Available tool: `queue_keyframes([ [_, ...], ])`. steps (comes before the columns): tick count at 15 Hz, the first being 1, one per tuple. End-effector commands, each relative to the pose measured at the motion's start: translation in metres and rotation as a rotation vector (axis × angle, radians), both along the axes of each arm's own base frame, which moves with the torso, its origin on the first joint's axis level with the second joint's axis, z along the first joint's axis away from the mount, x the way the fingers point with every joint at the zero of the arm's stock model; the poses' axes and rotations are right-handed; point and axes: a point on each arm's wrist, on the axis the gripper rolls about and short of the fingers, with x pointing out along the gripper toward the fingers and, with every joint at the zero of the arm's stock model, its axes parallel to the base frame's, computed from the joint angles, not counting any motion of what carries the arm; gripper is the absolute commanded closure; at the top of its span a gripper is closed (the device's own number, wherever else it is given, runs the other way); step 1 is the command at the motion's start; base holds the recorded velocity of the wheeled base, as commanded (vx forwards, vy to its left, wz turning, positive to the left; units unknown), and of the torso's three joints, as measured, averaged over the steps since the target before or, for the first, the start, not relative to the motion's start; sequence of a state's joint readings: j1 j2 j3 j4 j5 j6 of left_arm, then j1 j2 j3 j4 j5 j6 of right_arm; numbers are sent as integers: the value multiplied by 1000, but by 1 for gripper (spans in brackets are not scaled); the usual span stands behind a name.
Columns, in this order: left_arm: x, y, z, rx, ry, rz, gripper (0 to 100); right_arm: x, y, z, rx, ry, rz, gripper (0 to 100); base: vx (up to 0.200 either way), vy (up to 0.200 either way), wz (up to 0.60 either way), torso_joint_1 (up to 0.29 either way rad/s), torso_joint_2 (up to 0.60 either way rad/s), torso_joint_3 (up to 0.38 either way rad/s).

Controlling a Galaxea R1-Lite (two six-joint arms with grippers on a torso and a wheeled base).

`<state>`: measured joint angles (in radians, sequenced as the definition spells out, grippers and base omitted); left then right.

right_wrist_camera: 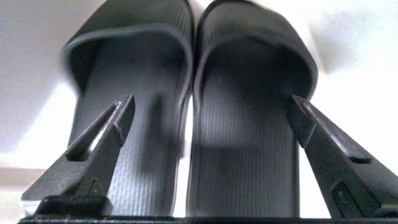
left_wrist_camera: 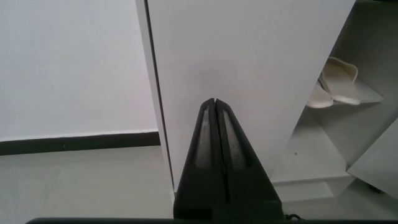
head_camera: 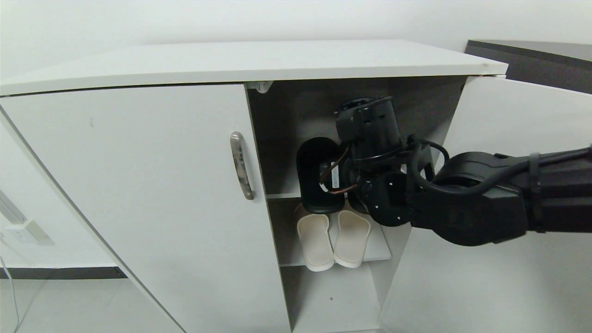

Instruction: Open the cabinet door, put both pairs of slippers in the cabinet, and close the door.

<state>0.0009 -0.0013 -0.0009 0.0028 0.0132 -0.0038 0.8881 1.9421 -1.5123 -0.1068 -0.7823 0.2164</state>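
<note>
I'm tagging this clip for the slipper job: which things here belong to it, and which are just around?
Job: cabinet, its open door, black slippers, white slippers below them, open right gripper at the black pair.
Just around: closed door with handle, shut left gripper, wall box, dark surface behind.

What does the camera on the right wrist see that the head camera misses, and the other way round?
Right wrist view: the right gripper, its fingers open on either side of the black slippers, ribbed footbeds close up. Head view: the white slippers on the shelf below, the closed left door with its handle, the open right door. Both: the black slippers.
</note>
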Motion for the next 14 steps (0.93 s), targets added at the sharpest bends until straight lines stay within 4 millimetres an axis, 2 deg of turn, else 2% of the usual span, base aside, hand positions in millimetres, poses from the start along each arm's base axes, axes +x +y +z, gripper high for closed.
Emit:
queue_keyframes([
  [1, 0, 0, 0, 1, 1, 1, 100, -39, -17, 16, 37, -12, 67, 0, 0, 0, 0, 0, 0, 0],
  [3, 0, 0, 0, 1, 2, 1, 100, -60, -25, 17, 47, -10, 129, 0, 0, 0, 0, 0, 0, 0],
  [5, 0, 0, 0, -1, 1, 1, 100, -72, -29, 13, 47, -9, 154, 0, 0, 0, 0, 0, 0, 0],
  [8, 0, 0, 0, 1, 1, 1, 100, -97, -41, -13, 56, 13, 267, 0, 0, 0, 0, 0, 0, 0],
  [12, 0, 0, 0, 1, 1, 0, 100, -104, -48, -41, 96, -4, 359, 0, 0, 0, 0, 0, 0, 0],
  [14, 0, 0, 0, 2, 1, 0, 100, -104, -47, -44, 84, -26, 380, 0, 0, 0, 0, 0, 0, 0],
])
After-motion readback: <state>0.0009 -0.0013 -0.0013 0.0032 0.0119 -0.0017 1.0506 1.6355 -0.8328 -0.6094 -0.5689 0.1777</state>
